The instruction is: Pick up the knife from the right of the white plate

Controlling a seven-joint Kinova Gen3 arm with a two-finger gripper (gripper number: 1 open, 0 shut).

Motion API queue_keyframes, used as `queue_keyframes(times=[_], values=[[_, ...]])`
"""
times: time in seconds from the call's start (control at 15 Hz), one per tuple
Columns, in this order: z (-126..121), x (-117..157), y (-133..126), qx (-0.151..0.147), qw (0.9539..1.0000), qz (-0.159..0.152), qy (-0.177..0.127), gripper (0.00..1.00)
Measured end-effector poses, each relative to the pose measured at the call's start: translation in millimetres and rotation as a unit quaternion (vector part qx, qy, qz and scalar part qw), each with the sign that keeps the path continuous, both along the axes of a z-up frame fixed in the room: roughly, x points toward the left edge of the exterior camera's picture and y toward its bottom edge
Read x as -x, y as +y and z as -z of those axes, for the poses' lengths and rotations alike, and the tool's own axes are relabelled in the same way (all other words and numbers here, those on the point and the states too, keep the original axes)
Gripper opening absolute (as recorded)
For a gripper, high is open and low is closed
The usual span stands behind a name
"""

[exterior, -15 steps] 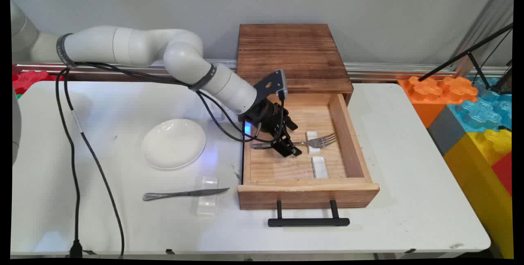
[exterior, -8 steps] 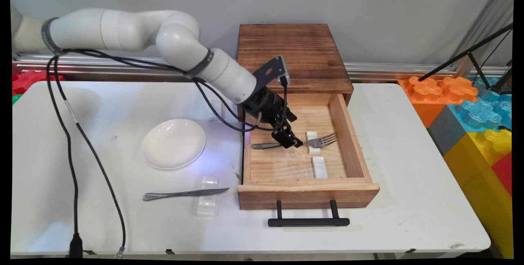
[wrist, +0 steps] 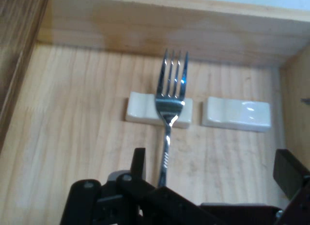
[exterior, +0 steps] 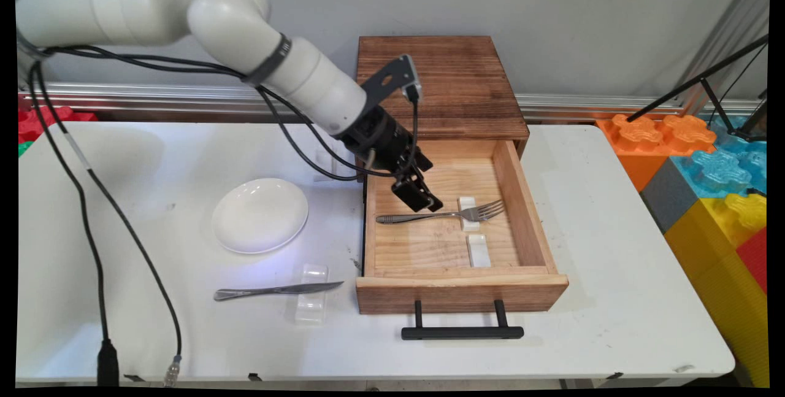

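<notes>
- My gripper (exterior: 422, 196) hangs over the open drawer (exterior: 525, 213), above the handle of the fork (exterior: 429, 217), and it does not touch the fork.
- My fingers (wrist: 289, 172) are spread apart and hold nothing; in the hand view one finger shows at the left of the fork handle and the other far at the right.
- The fork (wrist: 169, 113) lies flat on the drawer floor, with its neck across a small white rest (exterior: 469, 213) and its tines pointing toward the right wall of the drawer.
- A second white rest (exterior: 478, 250) lies just beside the first one, nearer to the drawer front, and nothing is on it.
- In the hand view the two rests (wrist: 236, 113) lie side by side, a little apart.
- The drawer is pulled out from a dark wooden cabinet (exterior: 438, 81) that stands at the back of the table (exterior: 613, 250); a black handle (exterior: 462, 331) is on the drawer front.
- Left of the drawer, on the table, there is a white plate (exterior: 260, 215).
- Nearer to the table edge lies a knife (exterior: 276, 291), with its blade resting over a clear small block (exterior: 313, 294).
</notes>
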State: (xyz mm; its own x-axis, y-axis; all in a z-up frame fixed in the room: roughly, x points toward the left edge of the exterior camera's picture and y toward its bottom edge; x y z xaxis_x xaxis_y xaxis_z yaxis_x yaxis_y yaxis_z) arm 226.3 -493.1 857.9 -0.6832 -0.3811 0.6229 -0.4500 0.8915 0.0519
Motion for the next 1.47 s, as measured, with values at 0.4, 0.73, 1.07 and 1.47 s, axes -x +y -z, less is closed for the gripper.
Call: queue_keyframes(times=[0.4,0.73,1.07,1.47], values=[[-28,-29,29,-0.027,0.9991,-0.03,-0.014,1.0],[-39,-56,51,-0.048,0.9975,-0.047,-0.022,1.0],[-41,-83,74,-0.058,0.9967,-0.045,-0.033,1.0],[-34,-110,93,-0.058,0.9967,-0.031,-0.048,1.0]])
